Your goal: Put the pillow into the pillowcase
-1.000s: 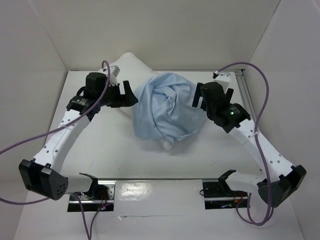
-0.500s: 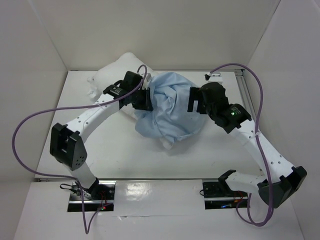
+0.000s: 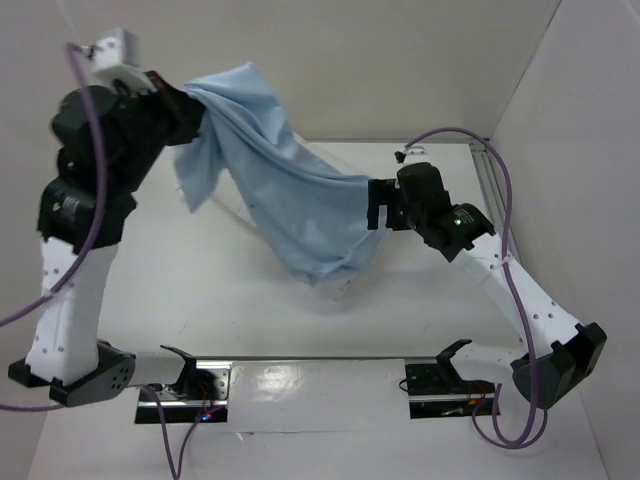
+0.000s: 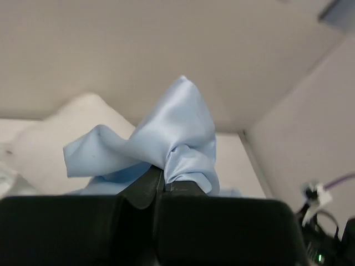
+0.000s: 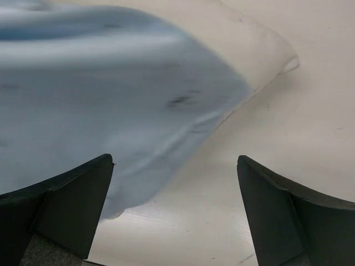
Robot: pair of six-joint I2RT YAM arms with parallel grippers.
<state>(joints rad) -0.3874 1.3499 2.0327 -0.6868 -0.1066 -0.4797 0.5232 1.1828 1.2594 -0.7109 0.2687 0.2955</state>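
High at the back left, my left gripper (image 3: 190, 100) (image 4: 161, 174) is shut on a bunched corner of the light blue pillowcase (image 3: 300, 200) (image 4: 177, 127). The cloth hangs stretched from there down to the table's middle. Most of the white pillow (image 4: 55, 138) (image 5: 255, 44) lies beneath it, with a white corner (image 3: 335, 291) poking out at the cloth's near end. My right gripper (image 3: 375, 205) (image 5: 175, 160) is open just right of the pillowcase (image 5: 100, 83), well above the table, with nothing between its fingers.
White walls enclose the table on the left, back and right. A metal rail (image 3: 490, 170) runs along the back right. Purple cables (image 3: 515, 190) loop off both arms. The arm bases (image 3: 190, 385) stand at the near edge.
My left gripper shut on the pillowcase and swung up and to the left, pulling the cloth off the pillow into a taut drape. The right gripper edged slightly left and stayed open.
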